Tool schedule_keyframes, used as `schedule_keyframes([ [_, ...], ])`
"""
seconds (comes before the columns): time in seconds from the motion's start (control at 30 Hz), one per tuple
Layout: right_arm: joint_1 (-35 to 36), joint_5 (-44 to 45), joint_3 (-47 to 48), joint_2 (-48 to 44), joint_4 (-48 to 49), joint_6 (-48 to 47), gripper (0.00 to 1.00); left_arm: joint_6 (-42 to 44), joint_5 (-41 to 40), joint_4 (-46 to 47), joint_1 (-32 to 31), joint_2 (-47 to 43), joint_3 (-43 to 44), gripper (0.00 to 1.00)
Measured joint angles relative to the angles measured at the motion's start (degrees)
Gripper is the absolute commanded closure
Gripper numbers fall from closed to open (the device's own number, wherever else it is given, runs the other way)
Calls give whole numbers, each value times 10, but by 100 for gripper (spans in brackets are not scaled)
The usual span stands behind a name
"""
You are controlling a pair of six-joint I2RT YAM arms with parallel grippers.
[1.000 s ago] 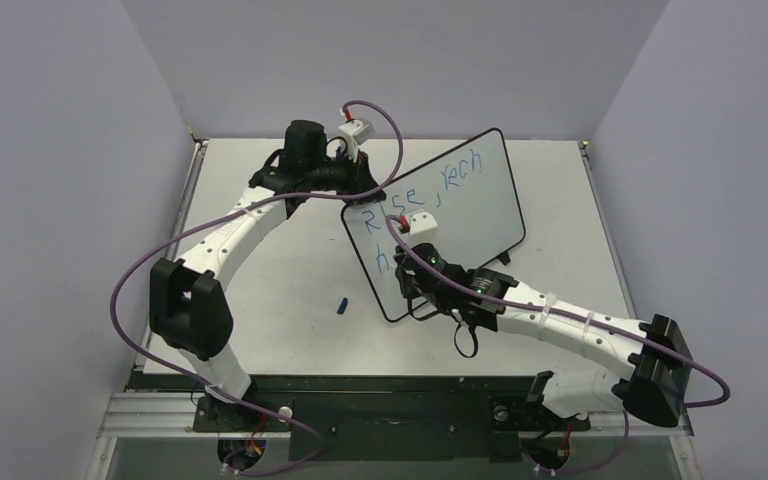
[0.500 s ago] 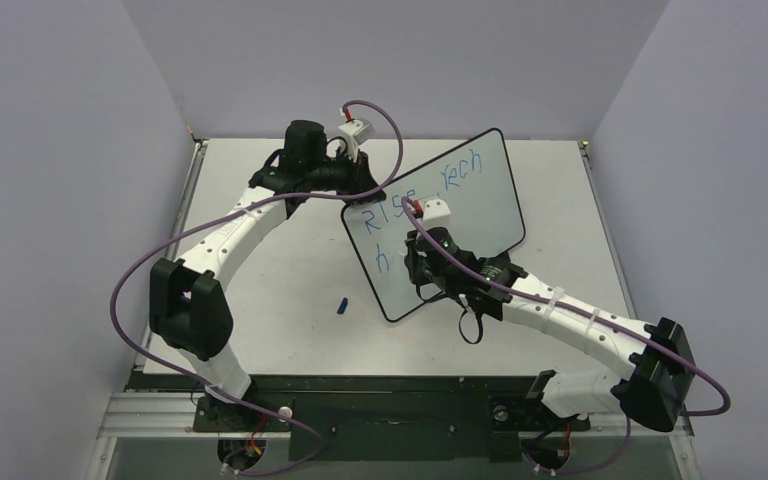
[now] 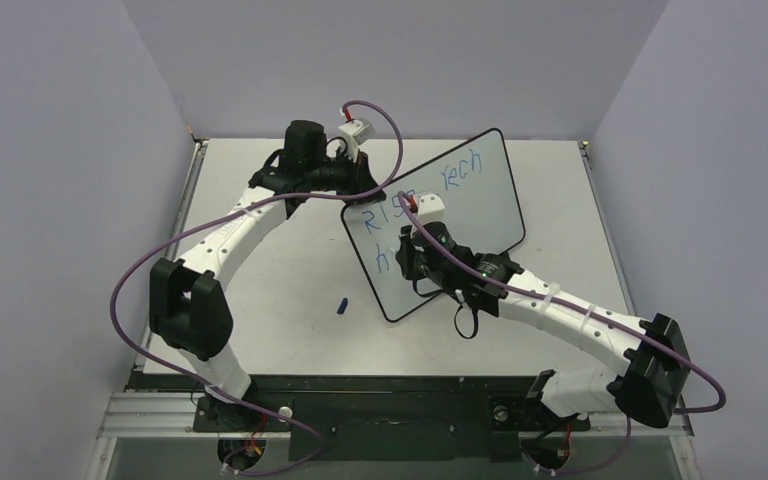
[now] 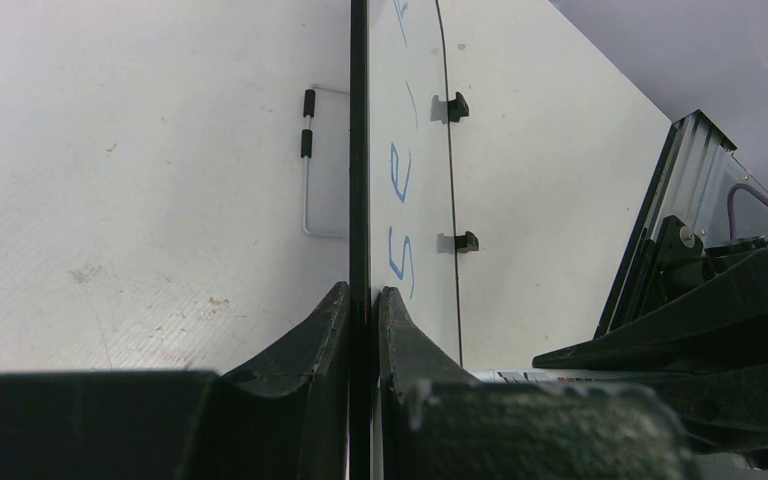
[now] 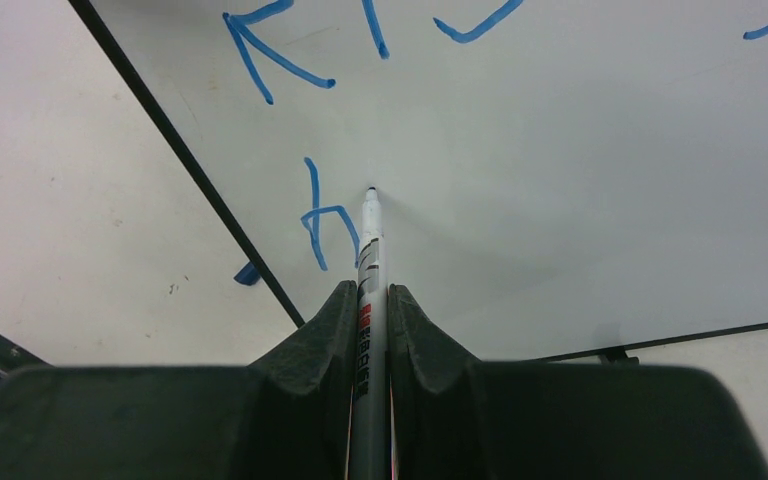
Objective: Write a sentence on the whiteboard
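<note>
The whiteboard stands tilted on the table, and my left gripper is shut on its black-framed top edge, near the left corner. In the left wrist view the jaws clamp that frame, with the board's face to their right. The sentence is blue: "Rise" and "tech" on top, a lone "h" below. My right gripper is shut on a white marker. The marker's tip rests at the board just right of the "h". From above, the right gripper covers the board's lower left part.
A blue marker cap lies on the table left of the board's lower corner. A bent wire stand lies on the table behind the board. Purple walls close in three sides.
The right gripper has moved with the marker up the board a little, still beside the "h". The left arm and the board have not moved.
</note>
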Motion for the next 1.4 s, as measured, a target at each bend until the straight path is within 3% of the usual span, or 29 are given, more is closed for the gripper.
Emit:
schedule_keyframes([
  [0.37,-6,-2,-2,13,12,1,100,0,-4,0,0,0,-1,100],
  [0.87,3,-7,-75,-14,28,29,100,2,-3,0,1,0,-1,100],
  [1.4,3,-7,-23,-26,7,24,100,-1,-3,0,0,0,-1,100],
])
